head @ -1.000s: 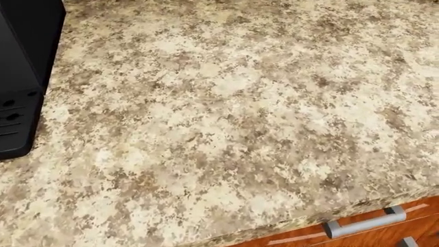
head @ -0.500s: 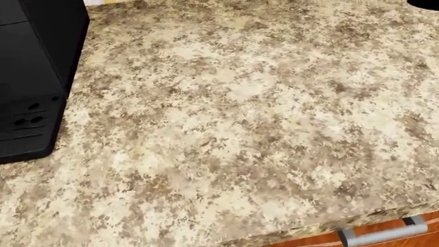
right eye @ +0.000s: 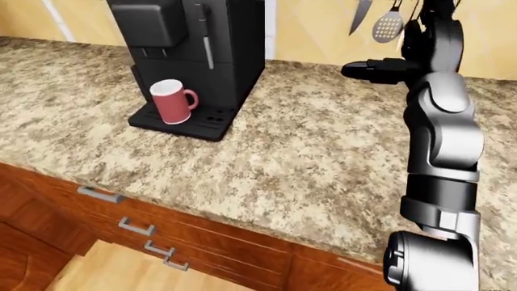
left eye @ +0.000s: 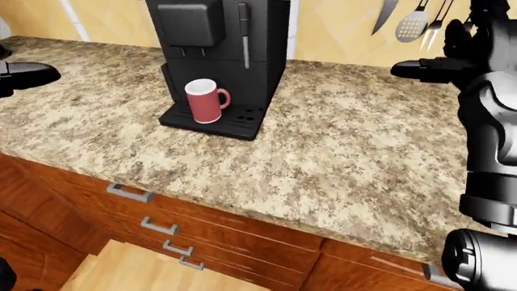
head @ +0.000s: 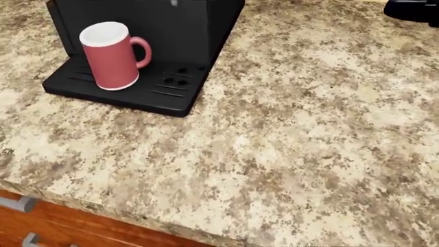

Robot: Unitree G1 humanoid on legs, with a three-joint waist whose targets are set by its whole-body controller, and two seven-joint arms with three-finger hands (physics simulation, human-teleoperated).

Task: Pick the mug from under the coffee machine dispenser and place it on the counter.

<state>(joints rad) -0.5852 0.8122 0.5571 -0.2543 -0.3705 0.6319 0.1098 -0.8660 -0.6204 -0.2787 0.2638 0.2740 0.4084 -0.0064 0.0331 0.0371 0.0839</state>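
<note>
A red mug (head: 109, 56) with a white inside stands upright on the drip tray (head: 147, 95) of the black coffee machine (left eye: 222, 48), under its dispenser, handle to the right. My right hand (right eye: 376, 70) is raised over the counter, well right of the machine, fingers stretched out and empty. It shows at the top right corner of the head view (head: 411, 10). My left hand (left eye: 24, 74) shows only as a dark tip at the left edge of the left-eye view, far left of the mug.
The speckled granite counter (head: 309, 128) spreads right of the machine. Wooden drawers with metal handles (left eye: 129, 193) lie below its edge. A knife (left eye: 385, 15) and utensils (left eye: 412, 21) hang on the wall at top right.
The whole head view has shifted: the camera has swung left, so the coffee machine moved right in the picture and the mug came into view. The right hand now shows at the top right.
</note>
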